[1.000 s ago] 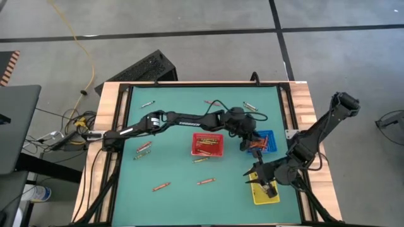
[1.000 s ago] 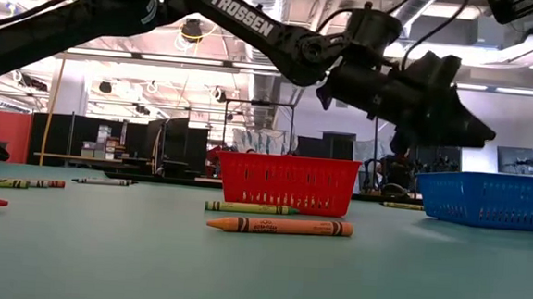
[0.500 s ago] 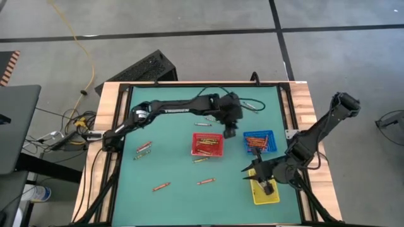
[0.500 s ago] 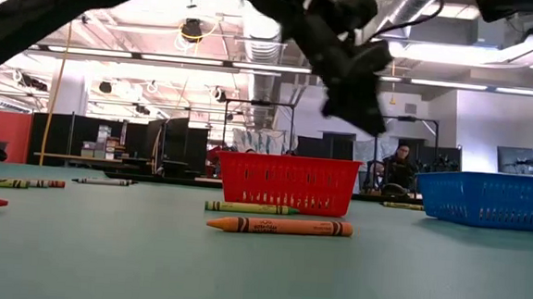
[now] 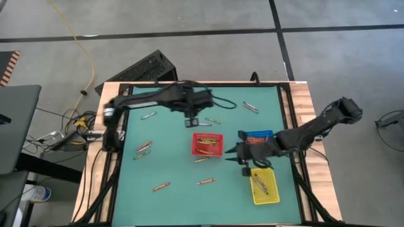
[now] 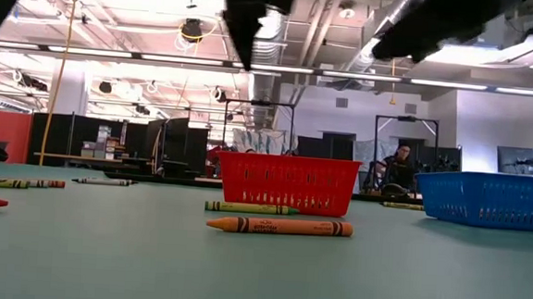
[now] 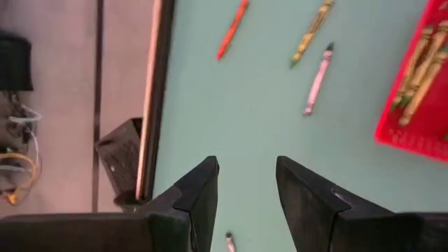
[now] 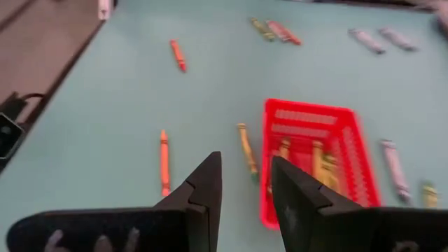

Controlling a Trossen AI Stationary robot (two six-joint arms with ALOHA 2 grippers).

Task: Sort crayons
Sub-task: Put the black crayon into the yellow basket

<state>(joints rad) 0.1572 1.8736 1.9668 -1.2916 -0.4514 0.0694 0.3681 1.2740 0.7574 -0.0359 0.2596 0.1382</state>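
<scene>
Sorting partway: some crayons lying in trays, many scattered beyond both empty, slightly parted left gripper and right gripper jaws.

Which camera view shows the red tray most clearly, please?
The high view shows the whole red tray from above, with the crayons lying inside it. The low view shows only its front wall. The right wrist view shows it slanted and blurred. The left wrist view catches one corner.
</scene>
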